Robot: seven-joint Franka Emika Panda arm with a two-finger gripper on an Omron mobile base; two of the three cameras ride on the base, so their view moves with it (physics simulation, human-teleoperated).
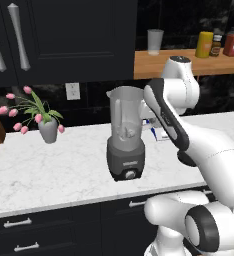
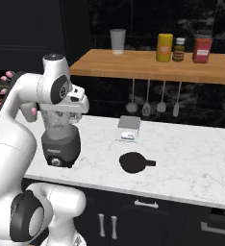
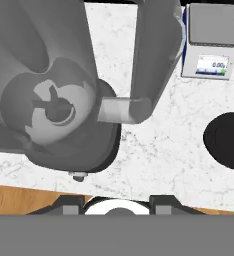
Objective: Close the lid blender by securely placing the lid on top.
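- Dark fingers [image 3: 119,202] show just their tips at the bottom of the hand view, looking down into the jar; nothing is seen between them, and whether they stand wide or narrow cannot be told.
- The blender [image 1: 125,140] stands upright on the white marble table [image 2: 191,158], its jar top uncovered, the blades visible inside.
- The lid [image 2: 133,162] lies flat on the table, well apart from the blender, near a small scale [image 3: 209,45].
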